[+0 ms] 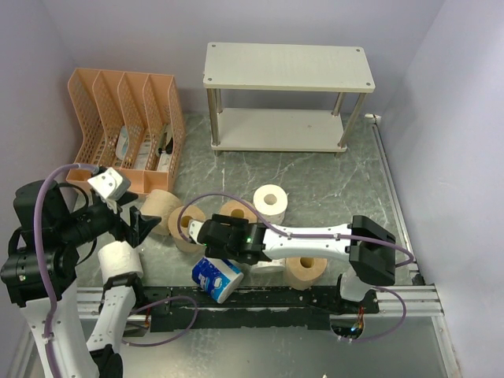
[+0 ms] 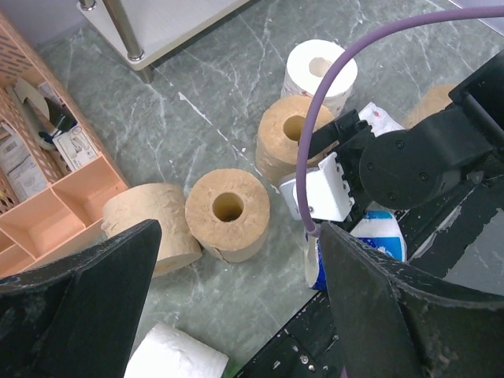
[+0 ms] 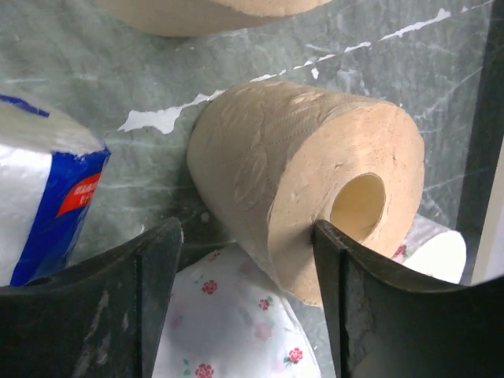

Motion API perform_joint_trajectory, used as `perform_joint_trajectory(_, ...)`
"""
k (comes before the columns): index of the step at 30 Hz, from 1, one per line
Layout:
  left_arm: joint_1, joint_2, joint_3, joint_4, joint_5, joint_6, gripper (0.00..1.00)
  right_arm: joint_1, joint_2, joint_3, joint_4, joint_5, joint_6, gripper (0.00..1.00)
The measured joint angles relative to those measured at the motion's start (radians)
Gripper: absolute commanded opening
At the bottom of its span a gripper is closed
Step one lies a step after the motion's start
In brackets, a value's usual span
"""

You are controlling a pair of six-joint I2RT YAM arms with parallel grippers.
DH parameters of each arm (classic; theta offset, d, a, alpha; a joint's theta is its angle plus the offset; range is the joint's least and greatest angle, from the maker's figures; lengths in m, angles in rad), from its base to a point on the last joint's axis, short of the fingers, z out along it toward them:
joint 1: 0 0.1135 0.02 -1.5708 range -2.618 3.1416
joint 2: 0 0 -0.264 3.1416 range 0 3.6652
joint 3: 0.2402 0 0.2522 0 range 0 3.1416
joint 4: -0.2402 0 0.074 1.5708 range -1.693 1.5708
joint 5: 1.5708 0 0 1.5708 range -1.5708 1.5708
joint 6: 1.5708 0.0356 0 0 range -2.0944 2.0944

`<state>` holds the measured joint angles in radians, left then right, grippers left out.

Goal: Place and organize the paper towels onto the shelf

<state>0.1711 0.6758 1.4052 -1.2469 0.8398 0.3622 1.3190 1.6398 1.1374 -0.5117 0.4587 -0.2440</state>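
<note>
The shelf (image 1: 287, 67) stands empty at the back of the table. Tan paper towels lie mid-table (image 1: 161, 209) (image 1: 187, 228) (image 1: 236, 211) (image 1: 305, 272), with white rolls (image 1: 270, 203) (image 1: 120, 260) and a blue-wrapped roll (image 1: 216, 277) near them. My right gripper (image 3: 246, 236) hangs low among them, open. It straddles a white roll with pink flowers (image 3: 236, 323), and its right finger (image 3: 354, 299) touches the end face of a tan roll (image 3: 299, 173). My left gripper (image 2: 240, 260) hovers wide open above the table, with nothing between its fingers.
An orange mesh file organizer (image 1: 126, 126) holding small items stands at the back left. Walls close in on both sides. A purple cable (image 2: 315, 142) loops across the left wrist view, and the right arm (image 1: 315, 240) stretches over the rolls.
</note>
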Motion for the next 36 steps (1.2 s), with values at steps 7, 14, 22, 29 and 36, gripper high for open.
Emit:
perform_joint_trajectory(7,0.002,0.035,0.000,0.000,0.002,0.005,0.94,-0.014,0.003,-0.005,0.064,0.034,-0.044,0.07)
perform_joint_trajectory(14,0.002,0.035,0.000,-0.001,0.002,0.005,0.94,-0.016,-0.027,-0.041,0.093,0.029,-0.051,0.00)
perform_joint_trajectory(22,0.002,0.016,0.000,0.000,0.002,0.004,0.94,-0.017,-0.037,-0.052,0.100,0.048,-0.019,0.11)
perform_joint_trajectory(29,0.002,0.010,0.000,0.000,0.002,0.005,0.94,-0.016,-0.029,-0.055,0.108,0.063,-0.003,0.21)
perform_joint_trajectory(36,0.002,0.009,0.000,0.000,0.002,0.004,0.94,-0.015,-0.016,-0.051,0.117,0.087,-0.014,0.00)
